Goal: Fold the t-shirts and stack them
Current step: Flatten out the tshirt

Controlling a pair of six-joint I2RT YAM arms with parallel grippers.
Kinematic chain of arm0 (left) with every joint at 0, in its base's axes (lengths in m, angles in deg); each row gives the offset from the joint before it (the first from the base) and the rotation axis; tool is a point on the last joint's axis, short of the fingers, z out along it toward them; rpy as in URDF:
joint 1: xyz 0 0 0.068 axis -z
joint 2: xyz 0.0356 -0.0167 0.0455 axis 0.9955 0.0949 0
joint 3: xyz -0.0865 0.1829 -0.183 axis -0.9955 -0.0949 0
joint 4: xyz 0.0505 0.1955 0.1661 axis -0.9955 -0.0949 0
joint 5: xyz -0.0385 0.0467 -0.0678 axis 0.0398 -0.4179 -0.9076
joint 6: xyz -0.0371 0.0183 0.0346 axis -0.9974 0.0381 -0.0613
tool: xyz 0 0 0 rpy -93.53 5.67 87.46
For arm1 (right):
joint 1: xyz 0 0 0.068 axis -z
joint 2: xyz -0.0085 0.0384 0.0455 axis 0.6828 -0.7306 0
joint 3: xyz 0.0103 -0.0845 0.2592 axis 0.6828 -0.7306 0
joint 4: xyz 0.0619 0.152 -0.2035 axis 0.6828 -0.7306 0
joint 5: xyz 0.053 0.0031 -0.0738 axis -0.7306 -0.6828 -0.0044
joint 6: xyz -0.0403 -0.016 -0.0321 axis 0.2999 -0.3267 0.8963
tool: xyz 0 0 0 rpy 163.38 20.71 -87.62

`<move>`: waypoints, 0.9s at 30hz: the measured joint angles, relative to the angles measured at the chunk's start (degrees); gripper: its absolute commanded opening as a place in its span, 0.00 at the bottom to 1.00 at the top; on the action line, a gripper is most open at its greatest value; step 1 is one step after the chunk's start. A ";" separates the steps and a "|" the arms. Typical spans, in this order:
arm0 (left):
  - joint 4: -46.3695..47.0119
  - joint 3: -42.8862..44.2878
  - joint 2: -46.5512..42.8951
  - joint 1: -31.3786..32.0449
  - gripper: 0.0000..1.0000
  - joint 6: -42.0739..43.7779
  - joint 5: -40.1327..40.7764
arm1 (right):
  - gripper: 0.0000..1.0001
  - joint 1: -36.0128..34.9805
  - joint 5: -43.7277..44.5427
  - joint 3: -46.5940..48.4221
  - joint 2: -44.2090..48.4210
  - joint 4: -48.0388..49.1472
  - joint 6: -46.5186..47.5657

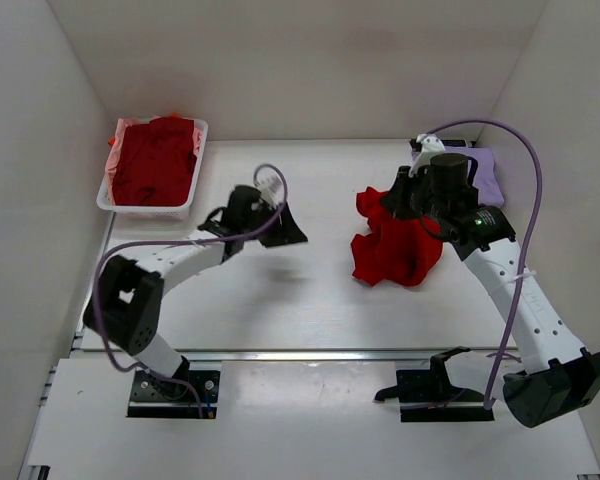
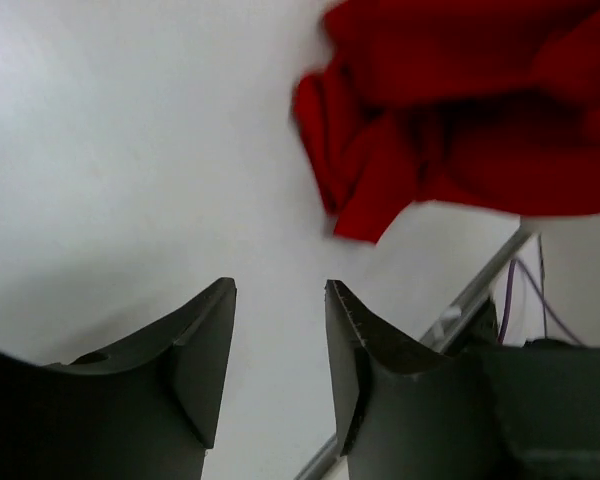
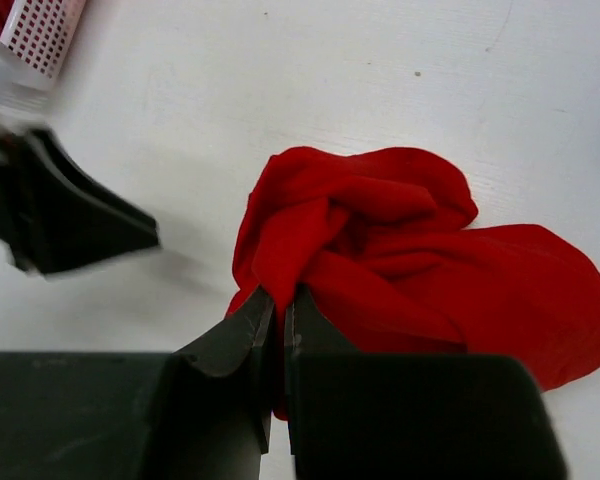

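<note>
On table (image 1: 280,300), red shirt (image 3: 420,260) bunched; right gripper (image 3: 280,298) clamped shut on its fold; left gripper (image 2: 280,300) nearby, jaws apart, holding nothing.

The right end effector (image 3: 280,298) has its two dark fingers pressed together on a fold of the bright red t-shirt (image 3: 410,260), which lies crumpled on the white table (image 3: 310,80). To the left, apart from the cloth, the left end effector (image 3: 85,215) shows as a dark blur. One corner of a white plastic basket (image 3: 42,35) shows at the upper left.
</note>
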 measured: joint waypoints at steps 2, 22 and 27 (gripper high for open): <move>3.17 -4.66 4.17 3.56 0.54 -2.71 -0.61 | 0.00 0.63 0.02 -0.61 -0.07 0.07 0.15; 26.10 12.61 34.01 12.68 0.53 -23.61 -2.97 | 0.00 8.35 -2.78 -9.81 2.36 4.17 0.22; 23.98 18.47 39.01 14.73 0.50 -24.06 -2.75 | 0.00 8.98 -3.43 -10.78 2.38 4.61 0.24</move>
